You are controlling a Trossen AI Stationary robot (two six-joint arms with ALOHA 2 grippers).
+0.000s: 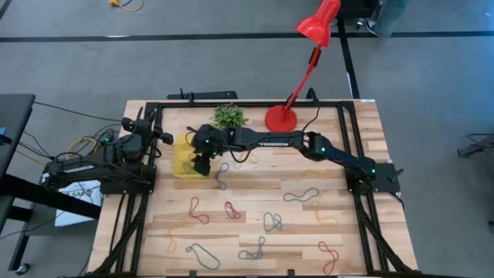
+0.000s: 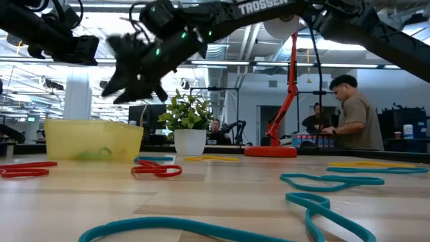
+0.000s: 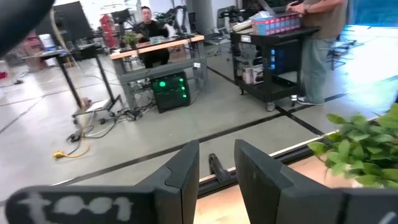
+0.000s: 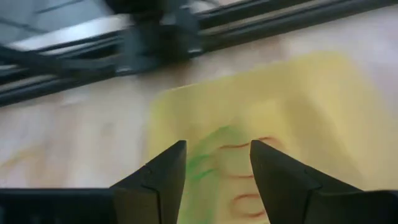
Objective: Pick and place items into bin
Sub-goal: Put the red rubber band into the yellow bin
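Observation:
The yellow bin [image 1: 184, 158] stands on the table's left part, beside the potted plant [image 1: 229, 116]. In the right wrist view a green loop [image 4: 208, 152] and red loops [image 4: 245, 174] lie inside the bin [image 4: 311, 106]. My right gripper [image 4: 217, 152] is open and empty just above the bin [image 2: 94, 140]; it also shows in the high view [image 1: 202, 164]. Many coloured loops lie flat on the table, among them a grey one [image 1: 221, 176], a red one [image 1: 198, 210] and a teal one [image 1: 302, 194]. My left gripper [image 3: 216, 155] waits open at the table's left edge [image 1: 162, 137], empty.
A red lamp's base [image 1: 280, 118] stands at the far edge, right of the plant. A black frame rail [image 1: 247, 104] runs round the table. Loops [image 2: 156, 170] lie in front of the bin. People stand at benches in the room behind [image 2: 349, 114].

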